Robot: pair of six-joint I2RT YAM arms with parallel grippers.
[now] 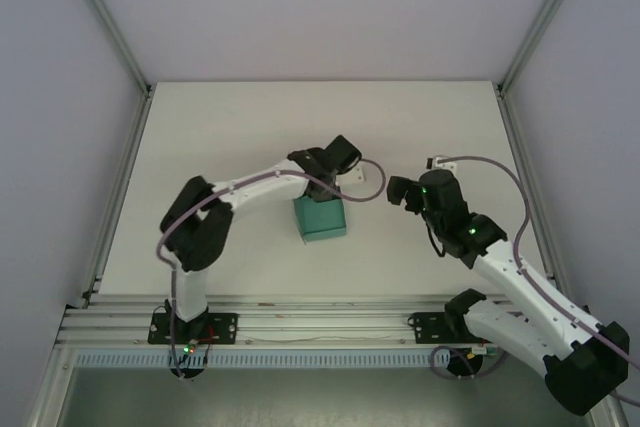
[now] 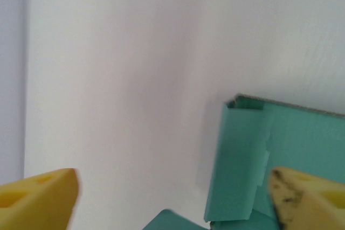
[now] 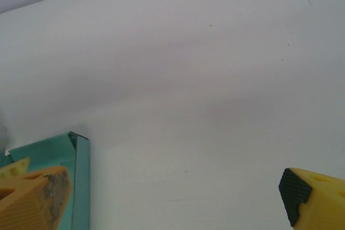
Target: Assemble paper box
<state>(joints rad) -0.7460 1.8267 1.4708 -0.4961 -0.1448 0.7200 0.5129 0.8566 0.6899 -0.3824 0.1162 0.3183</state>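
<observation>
1. On the left, the left arm point(image 1: 200, 232) rose from its base at the near edge of the white table point(image 1: 200, 137) and bent inward toward the middle.
2. The left gripper point(image 1: 322, 190) hung over the far edge of the paper box point(image 1: 322, 219), pointing down at it. From its own wrist camera the yellow fingers point(image 2: 38, 197) stood wide apart at the bottom corners of the view. The space between them was mostly bare table, and they clamped nothing. The right-hand finger sat in front of the teal card; I could not tell whether it touched.
3. The paper box sat on the table near the middle, between the two grippers and closer to the left one. From above it looked like a small folded teal block, plain and unmarked. From the left wrist camera a narrow teal panel, creased along its length, was folded against the wider face, with a thin greyish edge along the top.
4. The right gripper point(image 1: 397, 192) was just to the right of the box and clear of it. Its fingers point(image 3: 315, 200) were spread as wide as I saw them, with only bare table between. A corner of the teal card showed just beside its left finger.
5. The right arm point(image 1: 520, 287) ran back to its base at the near right.
</observation>
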